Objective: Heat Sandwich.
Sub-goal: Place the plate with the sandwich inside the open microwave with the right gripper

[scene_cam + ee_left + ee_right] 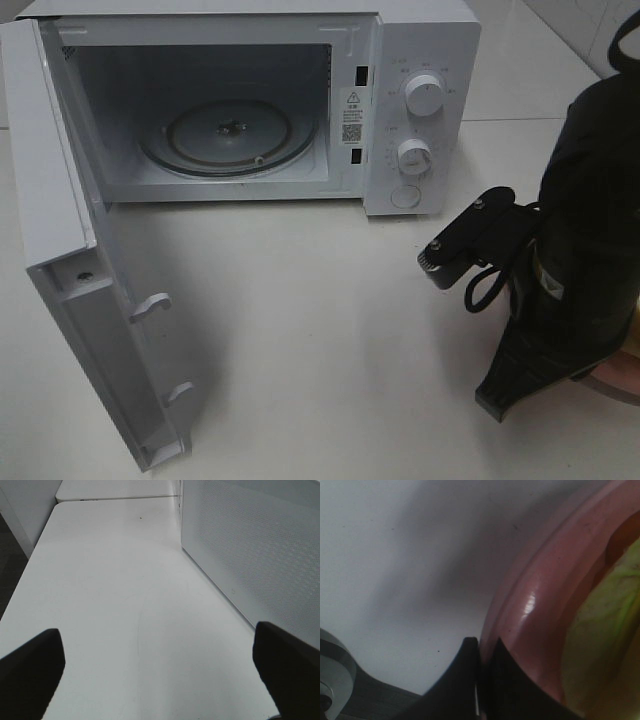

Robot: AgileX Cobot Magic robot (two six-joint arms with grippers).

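In the right wrist view the sandwich shows its pale yellow-green filling and a strip of orange crust, lying on a round pink plate. My right gripper is shut, its two dark fingers pressed together exactly where the plate's rim runs between them. From the high camera only a sliver of the plate peeks out under the black right arm, at the right edge of the table. My left gripper stands wide open and holds nothing, low over the bare table beside a perforated white panel.
A white microwave stands at the back with its cavity open and a glass turntable inside. Its door is swung out toward the front left. The white table spreads between door and right arm.
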